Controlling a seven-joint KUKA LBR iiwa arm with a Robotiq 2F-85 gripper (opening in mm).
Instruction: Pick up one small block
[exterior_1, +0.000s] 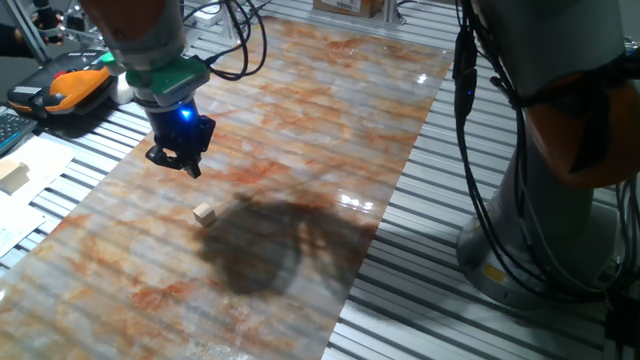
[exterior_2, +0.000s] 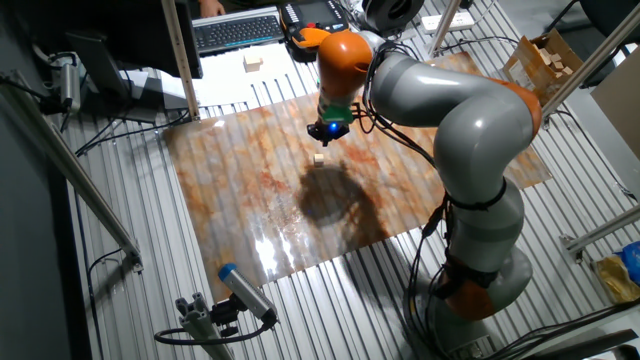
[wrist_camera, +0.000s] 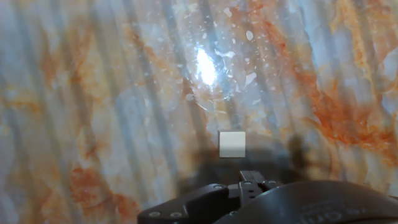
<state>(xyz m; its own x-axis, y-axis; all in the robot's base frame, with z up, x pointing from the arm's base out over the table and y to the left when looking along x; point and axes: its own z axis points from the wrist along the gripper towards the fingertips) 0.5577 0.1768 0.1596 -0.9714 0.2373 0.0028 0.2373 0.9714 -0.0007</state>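
You had the block lying alone on the mat, near its middle. The gripper hung above the mat, just up and left of the block in one fixed view, apart from it. In the hand view the block sat just ahead of the hand. A keyboard lay beyond the mat's far edge.

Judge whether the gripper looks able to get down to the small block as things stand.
Probably yes: the gripper hangs above the mat, the small block lies alone in the open, and nothing stands between them.
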